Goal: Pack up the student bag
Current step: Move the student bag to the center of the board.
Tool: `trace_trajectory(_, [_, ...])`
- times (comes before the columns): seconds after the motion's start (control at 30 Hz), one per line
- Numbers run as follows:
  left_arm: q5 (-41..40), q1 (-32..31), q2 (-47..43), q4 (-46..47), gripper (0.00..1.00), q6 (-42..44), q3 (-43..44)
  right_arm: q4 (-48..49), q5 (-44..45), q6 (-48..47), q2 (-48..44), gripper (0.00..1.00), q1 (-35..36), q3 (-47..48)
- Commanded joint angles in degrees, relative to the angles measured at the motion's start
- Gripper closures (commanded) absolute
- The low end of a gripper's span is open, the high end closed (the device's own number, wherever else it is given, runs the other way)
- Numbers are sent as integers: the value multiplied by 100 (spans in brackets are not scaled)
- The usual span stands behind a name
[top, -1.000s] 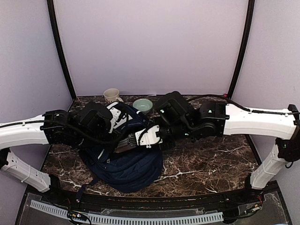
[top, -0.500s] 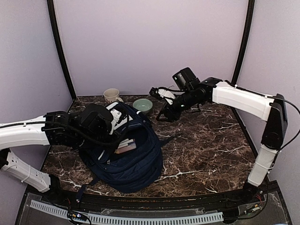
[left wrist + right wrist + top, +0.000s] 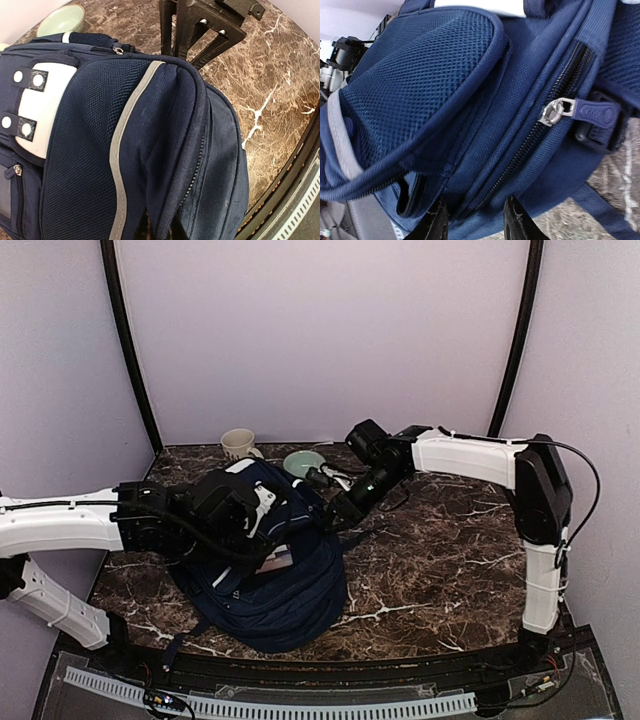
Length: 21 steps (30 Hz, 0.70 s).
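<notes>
The navy student bag lies in the middle of the table with its top toward the back. My left gripper is over the bag's opening; in the left wrist view the gripper is shut on a fold of the bag's zipper edge. A pale flat item shows inside the opening. My right gripper is at the bag's upper right side. In the right wrist view it is open, its fingers astride a zipped seam of the bag, below a silver zipper pull.
A cream mug and a pale green bowl stand at the back just behind the bag; the bowl also shows in the left wrist view. Marble table stretches to the right. Black posts and walls close the back and sides.
The right gripper left the bag's opening, swung up to the back, then came down to the bag's upper right side. The pale item stayed in the bag. The left gripper kept its hold.
</notes>
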Motion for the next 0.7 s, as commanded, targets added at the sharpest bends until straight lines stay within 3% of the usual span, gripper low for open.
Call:
trace_trajectory(0.0, [460, -56, 137, 383, 100, 34, 60, -186, -1084, 252, 344, 63, -8, 119])
trace_trajectory(0.23, [818, -56, 275, 557, 100, 30, 68, -205, -1499, 270, 361, 100, -31, -46])
trace_trajectory(0.4, [1101, -56, 342, 605, 100, 87, 80, -205, -1543, 44, -247, 100, -186, -865])
trace_trajectory(0.67, [1506, -64, 595, 1187, 100, 283, 66, -997, -1485, -1216, -1362, 100, -342, -2255])
